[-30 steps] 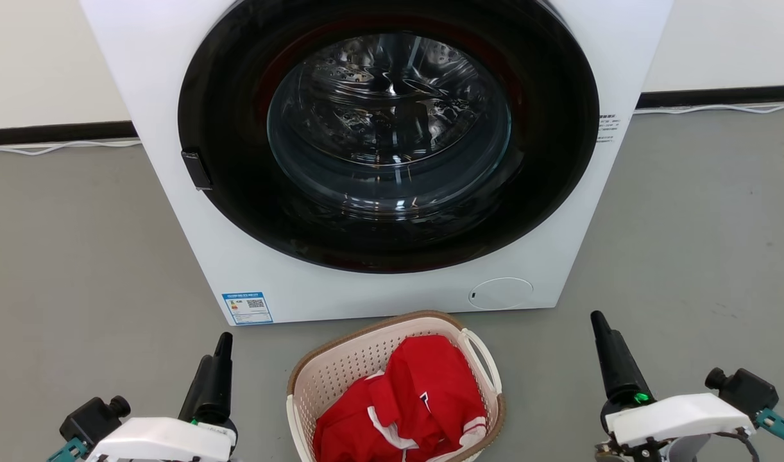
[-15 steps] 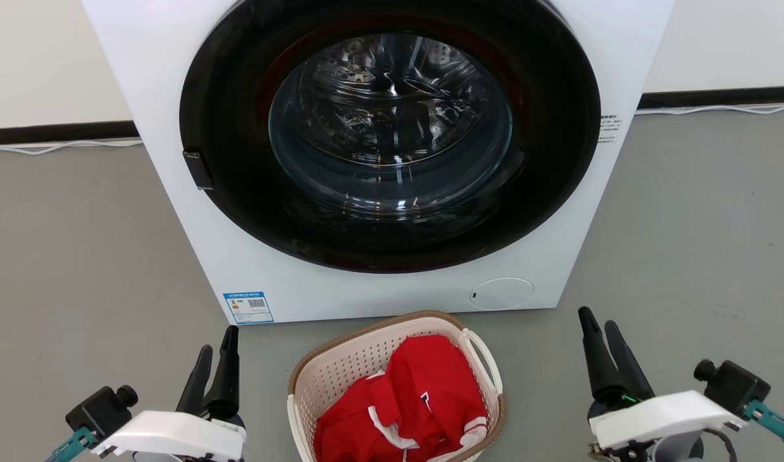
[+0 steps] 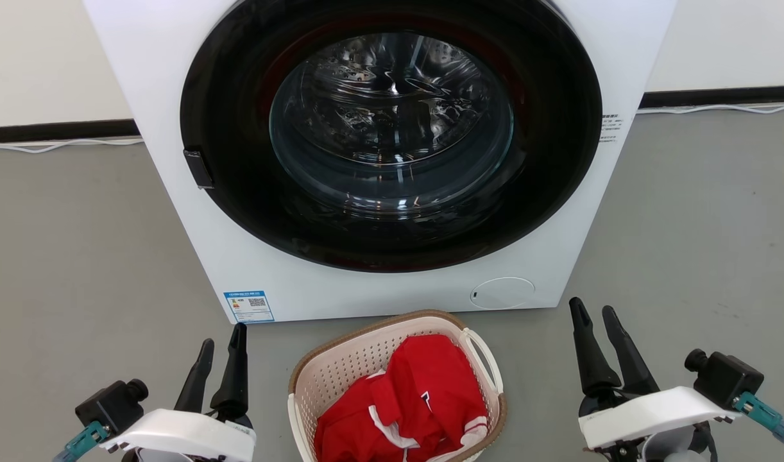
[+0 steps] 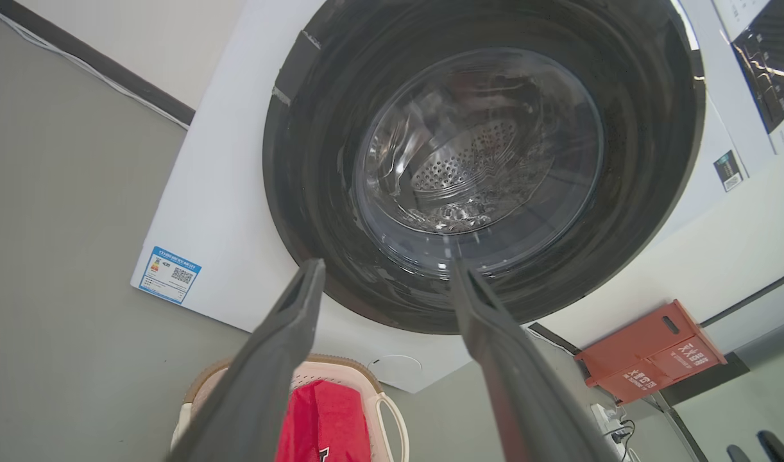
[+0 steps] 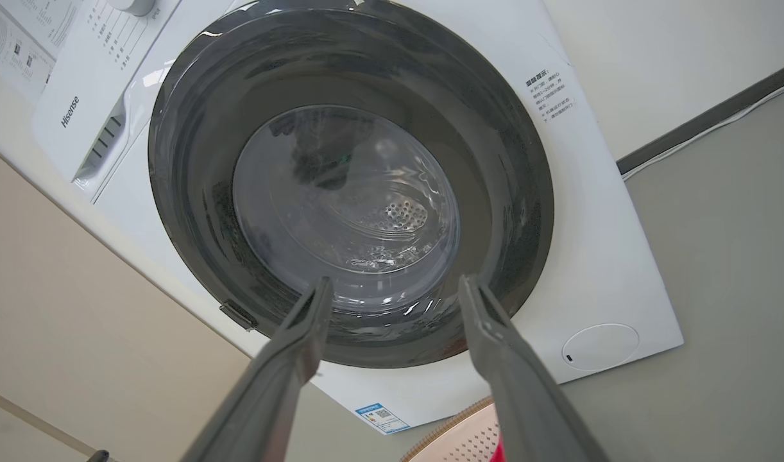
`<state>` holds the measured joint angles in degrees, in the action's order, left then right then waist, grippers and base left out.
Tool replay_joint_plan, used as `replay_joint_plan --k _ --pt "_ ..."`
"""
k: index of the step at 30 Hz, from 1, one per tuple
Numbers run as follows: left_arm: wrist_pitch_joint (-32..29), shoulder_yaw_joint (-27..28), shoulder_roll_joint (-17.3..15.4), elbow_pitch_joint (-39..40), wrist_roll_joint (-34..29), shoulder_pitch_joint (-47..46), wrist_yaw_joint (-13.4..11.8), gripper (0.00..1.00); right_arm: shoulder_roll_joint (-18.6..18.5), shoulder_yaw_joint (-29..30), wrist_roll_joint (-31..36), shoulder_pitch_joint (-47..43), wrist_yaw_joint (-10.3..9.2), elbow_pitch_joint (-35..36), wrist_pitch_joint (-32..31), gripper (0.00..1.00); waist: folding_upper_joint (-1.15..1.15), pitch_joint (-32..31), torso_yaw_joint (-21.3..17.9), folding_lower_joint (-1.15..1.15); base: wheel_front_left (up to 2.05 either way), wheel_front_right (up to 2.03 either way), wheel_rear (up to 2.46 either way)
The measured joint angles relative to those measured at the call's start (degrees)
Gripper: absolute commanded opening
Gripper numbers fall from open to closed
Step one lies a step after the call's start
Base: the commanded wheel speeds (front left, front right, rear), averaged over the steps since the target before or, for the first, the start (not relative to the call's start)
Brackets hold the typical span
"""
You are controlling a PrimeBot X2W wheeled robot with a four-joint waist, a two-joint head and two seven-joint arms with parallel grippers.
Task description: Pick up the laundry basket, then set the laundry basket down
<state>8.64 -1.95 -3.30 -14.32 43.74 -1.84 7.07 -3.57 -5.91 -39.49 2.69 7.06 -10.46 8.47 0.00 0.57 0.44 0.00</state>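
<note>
- Left gripper (image 3: 222,335) — fingers spread, nothing between them. It sits high over the floor (image 3: 77,256), left of the basket and apart from it.
- Right gripper (image 3: 591,306) — fingers likewise spread and empty. It is right of the basket, well clear of it, with tips pointing toward the washer (image 3: 379,296).
- Basket (image 3: 331,378) stands upright on the floor just in front of the washer, between the two grippers; its near end is cut off by the frame edge.
- Red garment (image 3: 424,391) with white trim lies crumpled inside.
- Basket's right loop handle (image 3: 486,359) is untouched.
- Drum shows through the round glass door (image 3: 392,128).
- Left wrist view: red crate (image 4: 648,353) by the wall beyond the washer.
</note>
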Motion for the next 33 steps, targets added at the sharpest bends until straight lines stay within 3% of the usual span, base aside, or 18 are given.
replay_joint_plan --k 33 --pt "5.3 -1.9 -0.4 0.8 -17.3 -1.2 0.1 1.0 0.5 -1.3 21.0 0.3 0.01 0.5 5.2 1.0 0.0 0.1 0.2 0.0 0.0 0.0 0.0"
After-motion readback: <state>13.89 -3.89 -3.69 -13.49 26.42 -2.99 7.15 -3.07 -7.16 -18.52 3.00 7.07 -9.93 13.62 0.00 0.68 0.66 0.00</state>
